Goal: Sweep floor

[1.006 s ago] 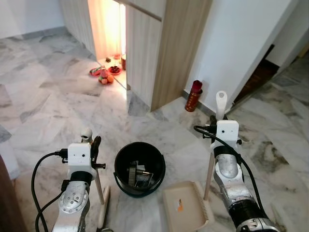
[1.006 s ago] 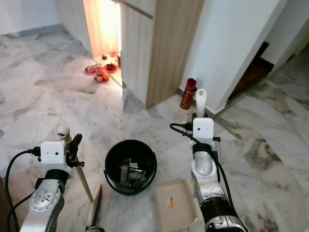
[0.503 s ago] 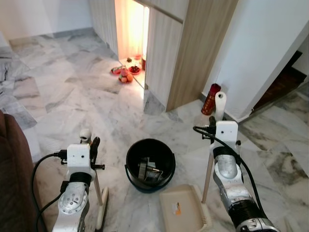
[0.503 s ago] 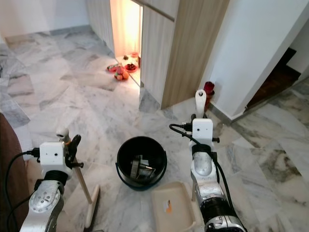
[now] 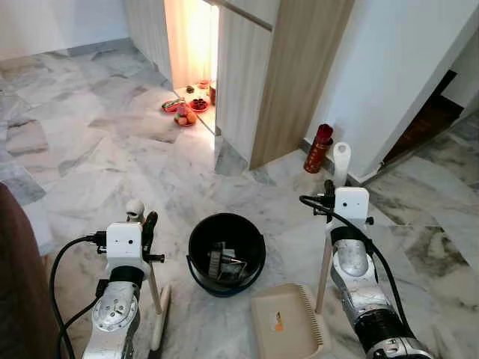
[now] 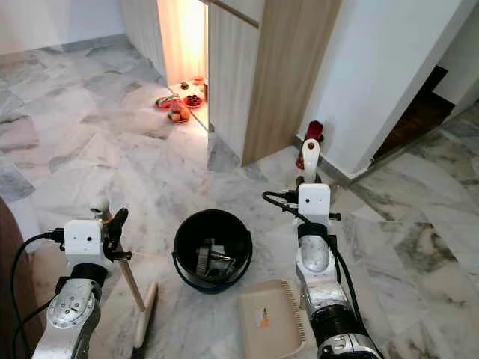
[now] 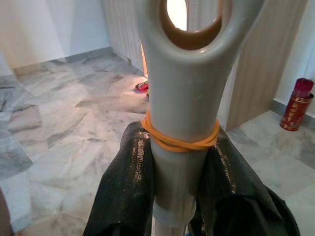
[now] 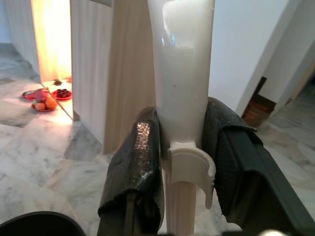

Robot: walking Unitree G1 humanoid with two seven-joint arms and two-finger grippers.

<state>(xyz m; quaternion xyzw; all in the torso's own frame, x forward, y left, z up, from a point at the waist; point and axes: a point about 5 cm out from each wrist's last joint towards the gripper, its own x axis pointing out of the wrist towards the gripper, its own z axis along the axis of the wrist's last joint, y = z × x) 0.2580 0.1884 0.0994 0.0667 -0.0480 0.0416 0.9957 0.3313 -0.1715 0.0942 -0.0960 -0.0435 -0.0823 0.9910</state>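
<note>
My left gripper (image 7: 177, 172) is shut on the grey broom handle (image 7: 182, 98), which has an orange rubber band around it. The broom (image 5: 153, 288) stands upright at my left with its head on the marble floor. My right gripper (image 8: 179, 147) is shut on the cream dustpan handle (image 8: 182, 64). The beige dustpan (image 5: 288, 325) rests on the floor just right of a black bucket (image 5: 226, 254). The bucket sits between my two arms and holds some dark debris.
A wooden partition (image 5: 288, 75) and white wall (image 5: 389, 67) stand ahead. A red cylinder (image 5: 316, 148) sits at the wall's foot. Plates of fruit (image 5: 183, 112) lie on the floor in a lit alcove. A brown piece of furniture (image 5: 19, 284) edges in at the left.
The camera view has shifted, so the bucket, alcove and wall sit slightly differently in frame. Both grippers keep the same hold on the broom and dustpan handles.
</note>
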